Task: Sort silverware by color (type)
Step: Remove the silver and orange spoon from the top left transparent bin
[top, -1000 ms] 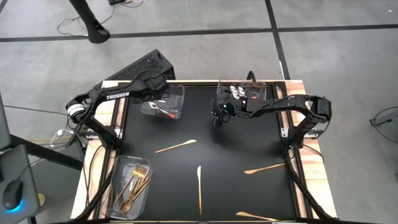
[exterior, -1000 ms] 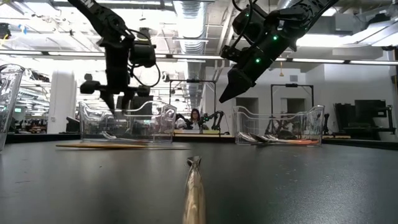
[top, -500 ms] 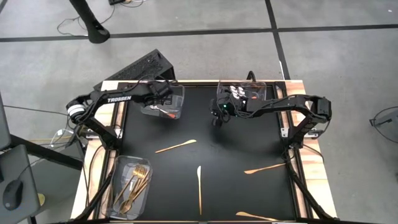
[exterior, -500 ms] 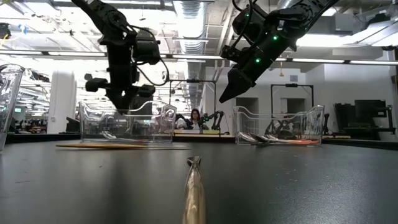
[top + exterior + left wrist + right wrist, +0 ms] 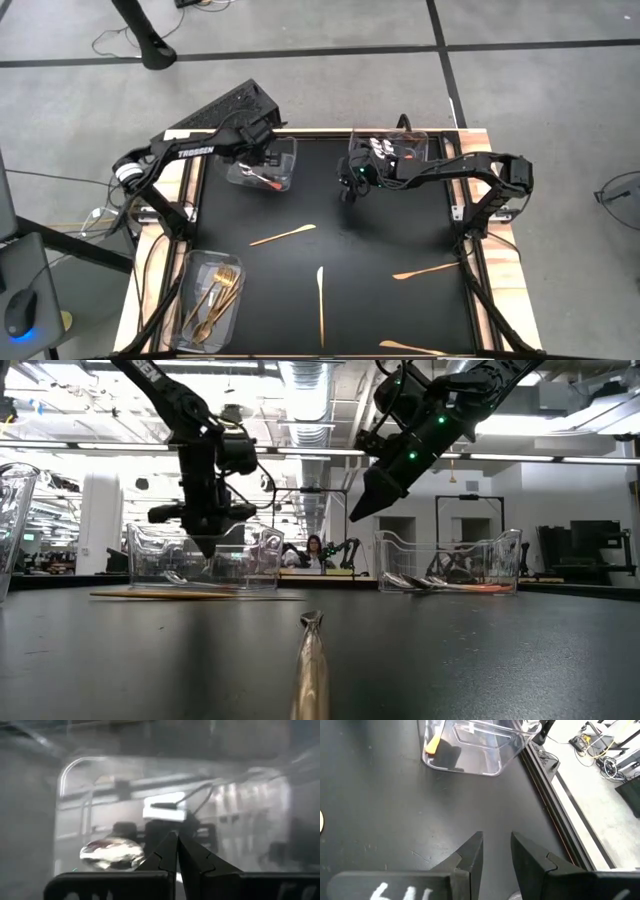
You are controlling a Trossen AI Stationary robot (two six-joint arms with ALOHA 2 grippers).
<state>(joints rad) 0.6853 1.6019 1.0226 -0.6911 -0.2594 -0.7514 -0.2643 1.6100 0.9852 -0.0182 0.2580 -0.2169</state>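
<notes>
Floor (image 5: 330,90): grey concrete slabs crossed by dark seams, upper half of the high view
Cables (image 5: 115,40): loose on the floor, upper left
Tabletop (image 5: 380,300): black mat with pale wooden edges
Ceiling (image 5: 310,380): exposed ducts and bright strip lights, top of the low view
Person (image 5: 316,548): seated far off, centre of the low view

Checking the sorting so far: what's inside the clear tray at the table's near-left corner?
The tray holds a pile of gold forks and spoons lying lengthwise. They overlap, so whatever lies beneath them is hidden.
</notes>
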